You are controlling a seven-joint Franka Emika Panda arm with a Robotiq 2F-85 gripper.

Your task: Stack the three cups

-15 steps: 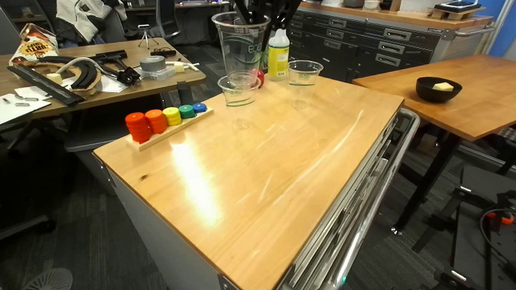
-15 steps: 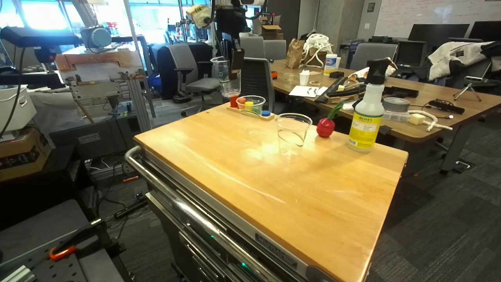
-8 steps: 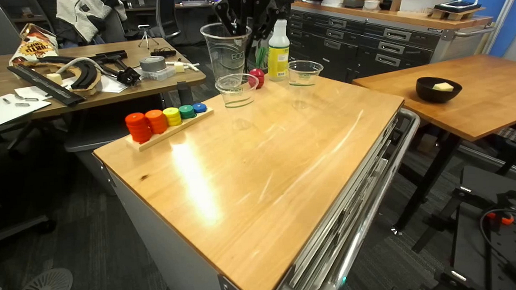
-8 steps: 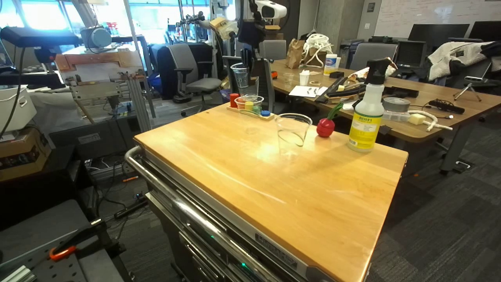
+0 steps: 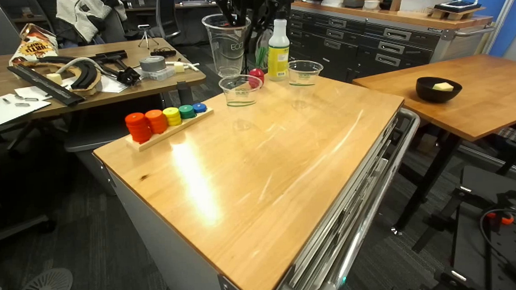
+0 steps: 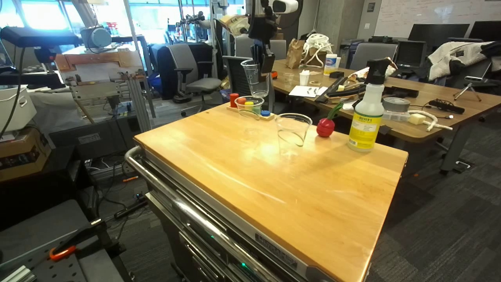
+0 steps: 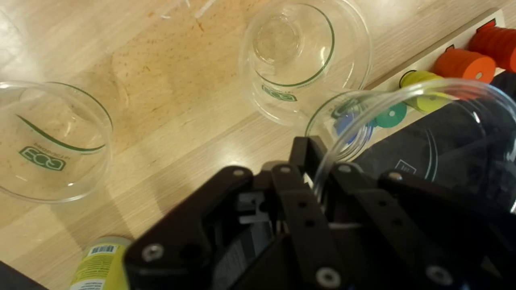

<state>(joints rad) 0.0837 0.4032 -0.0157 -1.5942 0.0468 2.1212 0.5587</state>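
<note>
My gripper [image 7: 309,157] is shut on the wall of a clear plastic cup [image 7: 350,108]. In both exterior views the gripper [image 5: 240,21] [image 6: 263,58] holds this cup [image 5: 227,48] [image 6: 255,80] above the cart top, leaning a little. A second clear cup [image 5: 240,93] [image 6: 250,109] stands upright near the coloured ring rack; it also shows in the wrist view [image 7: 290,76]. The held cup's base appears close to that cup's rim, but their distance apart is unclear. The third cup [image 5: 305,75] [image 6: 292,133] stands nearer the spray bottle and shows in the wrist view [image 7: 52,141].
A rack of coloured rings [image 5: 165,123] [image 6: 250,110] lies along the cart's edge. A red radish-like toy [image 5: 257,77] [image 6: 325,127] and a yellow-labelled spray bottle [image 5: 278,52] [image 6: 366,117] stand near the third cup. A metal handle [image 6: 188,207] runs along the cart's side.
The gripper and held cup have moved left in one exterior view and right in the other, dipping and then rising slightly. The held cup's tilt has changed. The standing cup near the ring rack has shifted slightly; the third cup has not moved.
</note>
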